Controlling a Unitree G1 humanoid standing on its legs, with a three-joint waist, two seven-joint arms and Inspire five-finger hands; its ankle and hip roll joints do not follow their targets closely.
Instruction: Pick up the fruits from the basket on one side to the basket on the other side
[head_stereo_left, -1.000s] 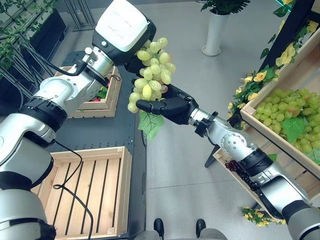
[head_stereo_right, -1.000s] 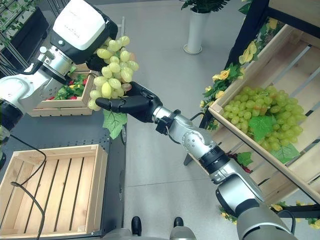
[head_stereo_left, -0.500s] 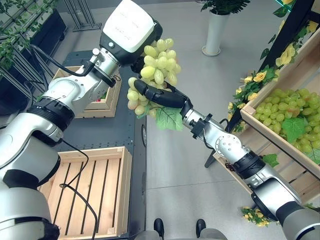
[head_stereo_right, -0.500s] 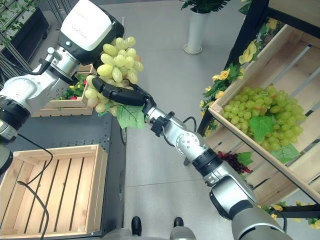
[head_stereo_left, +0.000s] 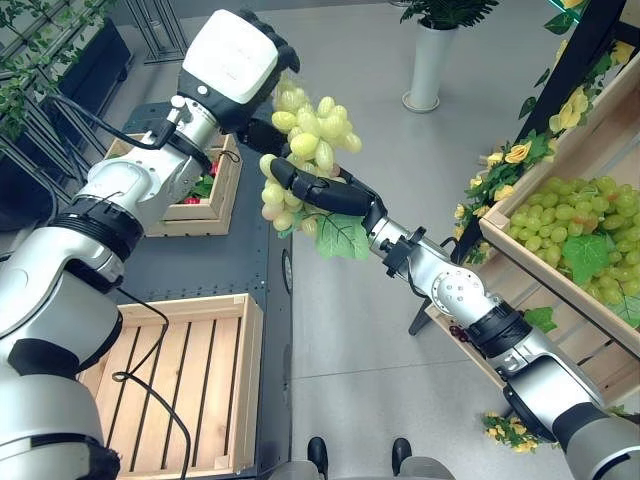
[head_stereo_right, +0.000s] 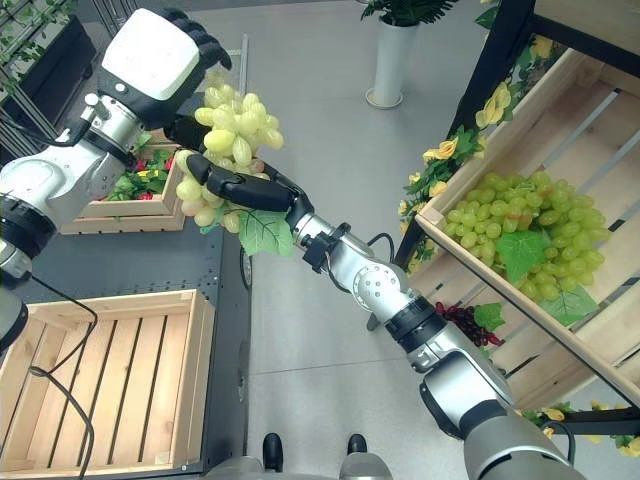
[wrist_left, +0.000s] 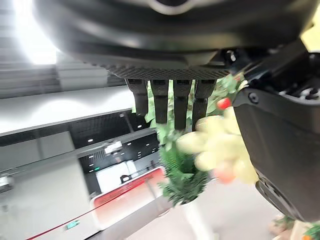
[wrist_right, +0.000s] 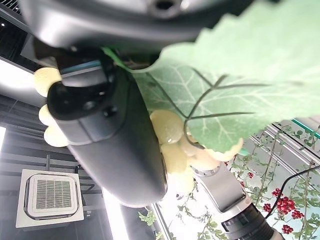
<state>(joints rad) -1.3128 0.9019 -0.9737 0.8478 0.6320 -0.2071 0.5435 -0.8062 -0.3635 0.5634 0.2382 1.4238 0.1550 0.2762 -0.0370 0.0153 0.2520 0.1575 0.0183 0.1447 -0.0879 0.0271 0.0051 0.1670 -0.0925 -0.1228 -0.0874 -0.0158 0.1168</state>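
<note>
A bunch of green grapes (head_stereo_left: 310, 140) with a green leaf (head_stereo_left: 340, 235) hangs in the air over the floor, between the two crates. My right hand (head_stereo_left: 325, 192) reaches in from the right, shut round the bunch's lower half; its wrist view has pale grapes (wrist_right: 167, 127) pressed against the dark thumb (wrist_right: 115, 140). My left hand (head_stereo_left: 235, 65), with its white back cover, sits just left of and above the bunch, open; its straight fingers (wrist_left: 170, 105) stand off the grapes (wrist_left: 220, 145). The empty slatted crate (head_stereo_left: 250, 370) lies at lower left. The tilted crate (head_stereo_left: 540, 270) at right holds more green grapes (head_stereo_left: 575, 225).
A smaller crate (head_stereo_left: 225, 190) with red fruit and leaves sits behind the left arm. A white planter (head_stereo_left: 430, 65) stands on the floor at the back. Yellow flowers (head_stereo_left: 520, 153) trim the right stand, and dark grapes (head_stereo_right: 465, 322) lie on its lower shelf.
My right hand closed round the bunch and lifted it slightly. My left hand has come off the top of the bunch and drawn back to the left.
</note>
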